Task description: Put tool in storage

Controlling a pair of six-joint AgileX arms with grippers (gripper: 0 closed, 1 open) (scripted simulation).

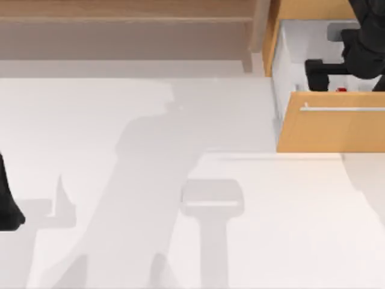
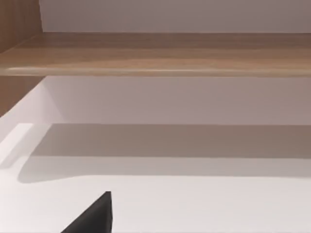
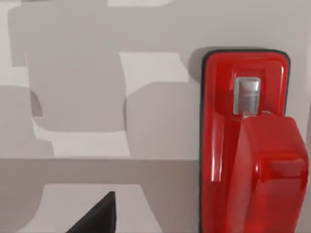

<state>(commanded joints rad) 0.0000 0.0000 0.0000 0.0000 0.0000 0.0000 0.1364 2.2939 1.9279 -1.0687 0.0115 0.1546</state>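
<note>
The right gripper [image 1: 328,69] is found over the open drawer [image 1: 331,129] at the table's far right corner, reaching in from above. Whether its fingers are spread or pressed together cannot be told, as the arm's black body covers them in the top view. One dark fingertip [image 3: 99,216] is seen low in the right wrist view, apart from the tool.

The tool [image 1: 319,73] is located inside the drawer's white compartment, near the front panel. Only a small red part [image 1: 341,90] is seen from above. In the right wrist view a glossy red moulded body [image 3: 243,141] with a small silver insert [image 3: 247,94] is seen close below the camera, against the white drawer floor.

The tool is judged rigid, light and hard-shelled. Its glossy, rounded surfaces are judged slippery, so any hold would best be taken across the flatter, narrower sides and not on the bulged end. It is not judged fragile.

The thin silver bar handle [image 1: 343,109] runs across the orange-tan front. The drawer walls close about the tool and would obstruct any sideways approach, so access is judged to be from above only. A pale wooden shelf [image 1: 126,15] runs along the table's far edge, to the drawer's left.

The left gripper [image 1: 9,211] is parked at the table's left edge, well apart from the drawer.
</note>
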